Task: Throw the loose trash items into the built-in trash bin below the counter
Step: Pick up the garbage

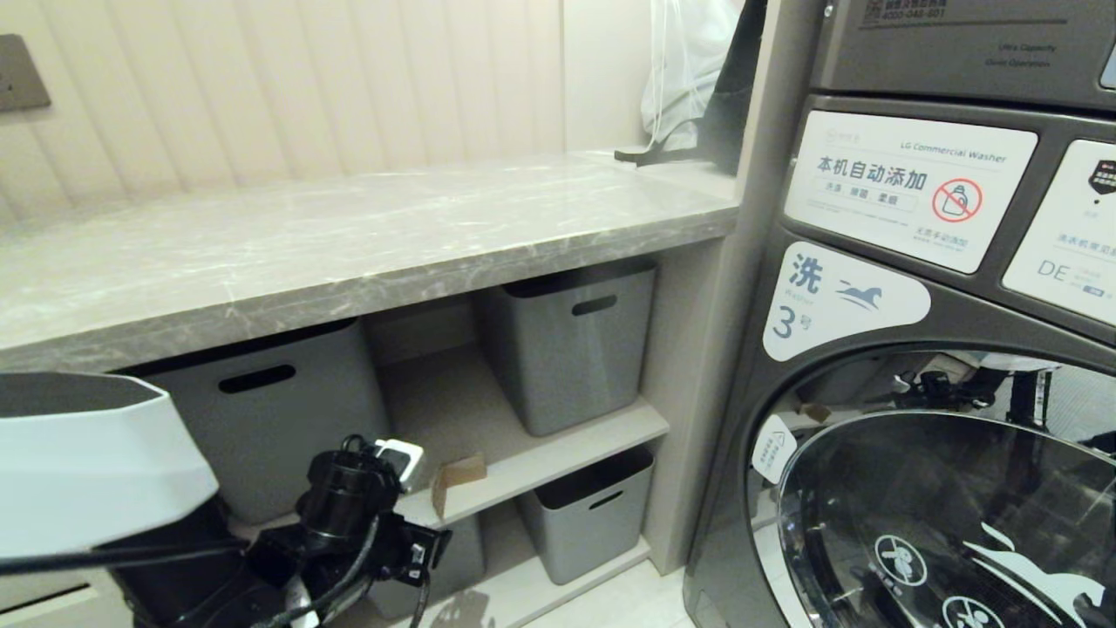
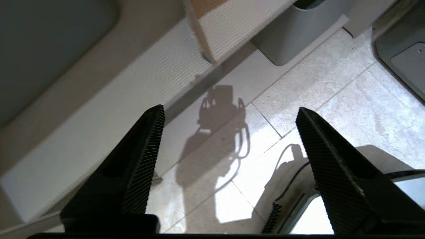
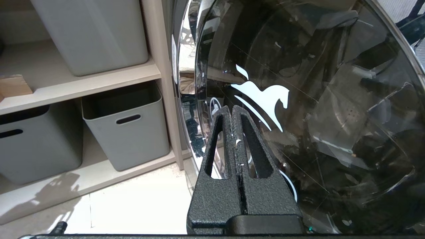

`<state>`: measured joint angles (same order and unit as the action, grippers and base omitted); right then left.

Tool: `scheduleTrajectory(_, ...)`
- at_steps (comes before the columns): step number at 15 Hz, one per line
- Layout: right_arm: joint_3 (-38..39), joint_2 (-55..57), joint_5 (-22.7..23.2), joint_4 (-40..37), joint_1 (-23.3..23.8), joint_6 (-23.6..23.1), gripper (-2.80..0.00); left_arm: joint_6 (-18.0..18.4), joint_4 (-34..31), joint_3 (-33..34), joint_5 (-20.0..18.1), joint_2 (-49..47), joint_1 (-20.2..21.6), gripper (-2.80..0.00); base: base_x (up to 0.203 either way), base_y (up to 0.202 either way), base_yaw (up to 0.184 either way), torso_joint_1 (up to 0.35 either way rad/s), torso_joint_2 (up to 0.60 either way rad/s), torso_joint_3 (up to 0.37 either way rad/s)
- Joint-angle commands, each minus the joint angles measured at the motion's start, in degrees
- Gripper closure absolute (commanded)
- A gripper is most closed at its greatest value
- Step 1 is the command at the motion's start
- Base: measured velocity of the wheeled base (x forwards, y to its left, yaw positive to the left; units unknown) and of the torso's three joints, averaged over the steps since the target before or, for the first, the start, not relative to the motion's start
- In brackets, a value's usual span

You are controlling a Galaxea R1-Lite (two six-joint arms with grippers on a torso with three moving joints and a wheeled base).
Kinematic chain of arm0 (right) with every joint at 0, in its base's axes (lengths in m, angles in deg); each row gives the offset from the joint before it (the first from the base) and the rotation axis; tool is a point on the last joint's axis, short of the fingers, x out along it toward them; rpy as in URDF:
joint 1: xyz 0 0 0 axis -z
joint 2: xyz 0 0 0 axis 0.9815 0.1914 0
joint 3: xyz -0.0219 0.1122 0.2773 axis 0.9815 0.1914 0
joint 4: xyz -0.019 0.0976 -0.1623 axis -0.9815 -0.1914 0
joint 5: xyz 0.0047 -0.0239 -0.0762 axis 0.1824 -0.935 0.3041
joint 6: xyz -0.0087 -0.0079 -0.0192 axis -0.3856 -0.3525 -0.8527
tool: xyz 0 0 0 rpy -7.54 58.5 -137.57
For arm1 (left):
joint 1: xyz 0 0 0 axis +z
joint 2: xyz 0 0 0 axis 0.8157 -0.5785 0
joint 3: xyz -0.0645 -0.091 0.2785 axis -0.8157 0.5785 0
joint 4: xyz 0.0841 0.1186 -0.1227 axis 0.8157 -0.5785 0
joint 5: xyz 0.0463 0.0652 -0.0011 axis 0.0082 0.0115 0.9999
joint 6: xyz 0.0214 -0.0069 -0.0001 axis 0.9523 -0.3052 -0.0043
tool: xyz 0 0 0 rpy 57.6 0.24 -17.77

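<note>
A folded brown cardboard scrap [image 1: 458,481] stands on the middle shelf [image 1: 558,458], between the two upper grey tubs [image 1: 571,344]; no scrap lies on the visible tabletop [image 1: 349,240] above that shelf. The left gripper [image 2: 229,116] hangs below and in front of the shelf, over the floor tiles [image 2: 332,99], jaws spread wide with nothing between them. Judged step: approach to pick up the scrap. The next move calls for raising the gripper to shelf level and closing on the scrap. The right gripper [image 3: 232,113] is parked before the washer door [image 3: 315,99], jaws closed and empty. The flap bin and any other scraps are not in view.
</note>
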<state>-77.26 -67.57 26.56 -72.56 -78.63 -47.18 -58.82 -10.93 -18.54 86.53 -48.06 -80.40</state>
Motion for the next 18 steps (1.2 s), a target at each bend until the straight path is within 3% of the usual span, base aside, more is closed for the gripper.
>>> scheduleTrajectory(1, 0.0, -0.02, 0.01, 0.0, 0.02, -0.05, 0.0, -0.47, 0.25, -0.32, 0.35, -1.32, -0.95, -2.8, 0.0, 0.0, 0.0, 0.0, 0.0, 0.0)
scheduleTrajectory(3, 0.0, -0.02, 0.01, 0.0, 0.02, -0.05, 0.0, -0.97, 0.29, -1.62, 1.61, -2.48, -0.98, -2.8, 0.0, 0.0, 0.0, 0.0, 0.0, 0.0)
scheduleTrajectory(8, 0.0, -0.02, 0.02, 0.0, 0.02, -0.05, 0.0, -7.52, -3.85, -5.97, 3.38, -5.88, -0.98, -2.8, 0.0, 0.0, 0.0, 0.0, 0.0, 0.0)
scheduleTrajectory(12, 0.0, -0.02, 0.01, 0.0, -0.01, -0.05, 0.0, -12.26, -11.87, -11.47, 3.27, -7.73, -0.95, -2.8, 0.0, 0.0, 0.0, 0.0, 0.0, 0.0)
scheduleTrajectory(18, 0.0, -0.02, 0.01, 0.0, -0.07, -0.05, 0.0, -13.35, -16.5, -18.58, 3.01, -11.92, -0.11, -2.8, 0.0, 0.0, 0.0, 0.0, 0.0, 0.0)
